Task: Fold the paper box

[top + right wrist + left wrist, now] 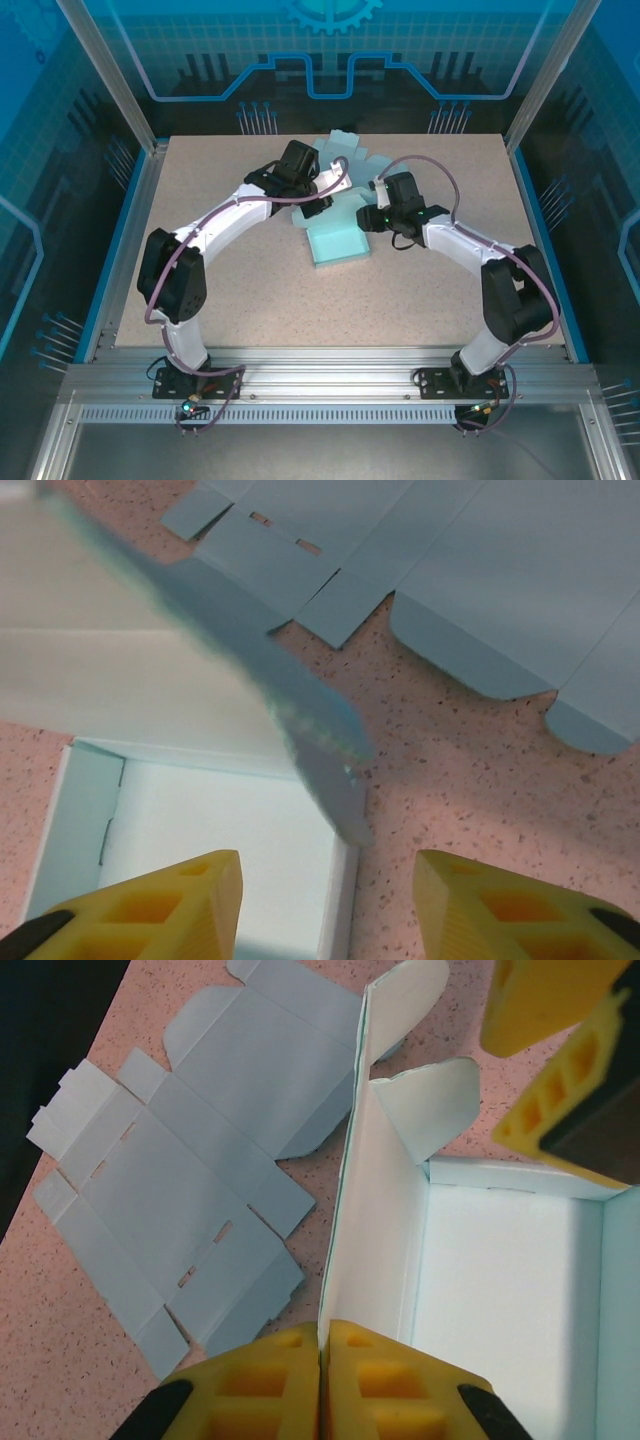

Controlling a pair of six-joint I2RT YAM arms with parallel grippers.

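Two claws work the pale blue paper box, which sits half-formed on the speckled worktop, just beyond its middle. The left claw is pinched tight on the box's raised lid. The right claw stands partly open astride a corner rim, holding nothing. If the right claw closes skewed, it could crease that rim or drag the box, tearing paper at the left's pinch.

Paper box sits on table, flat sheet behind.
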